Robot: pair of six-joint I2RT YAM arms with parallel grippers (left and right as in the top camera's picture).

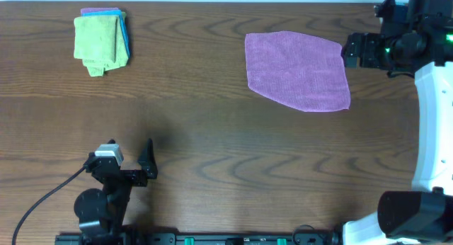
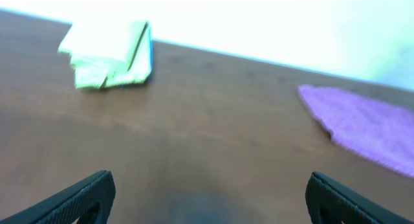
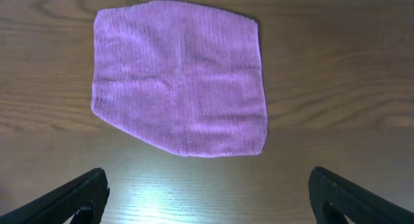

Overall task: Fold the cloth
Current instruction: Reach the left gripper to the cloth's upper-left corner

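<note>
Overhead: you have two arms and two claws in view. Your right arm's white link (image 1: pixel 432 124) rises from its base at the front right corner and runs up the right edge of the tabletop (image 1: pixel 212 132). Its wrist bends left, so the right claw (image 1: pixel 352 50) sits just beside the right edge of the purple cloth (image 1: pixel 297 69) and points at it. I can't tell from this view whether it touches.

Right wrist view: right claw (image 3: pixel 207 175) has both fingers spread wide with nothing between them. The purple cloth (image 3: pixel 181 81) lies flat ahead of the fingertips, apart from them. The camera looks down on it.

Your left arm (image 1: pixel 99 195) is tucked back at the front left, near the tabletop's front edge, with a black cable (image 1: pixel 42 199) trailing off to the left. Its claw points toward the far side.

Left wrist view: left claw (image 2: pixel 210 180) is well above the wood, fingers wide apart and empty. The view is blurry.

Counts:
- One purple cloth, a single unfolded layer, slightly skewed, at the far right of the tabletop.
- One folded stack (image 1: pixel 101 40) at the far left corner, well apart from the purple cloth. Green is on top, with a blue edge and a purple edge peeking out beneath, so three colours show.
- The folded stack (image 2: pixel 107 52) and the purple cloth (image 2: pixel 369 123) both also show in the left wrist view.
</note>
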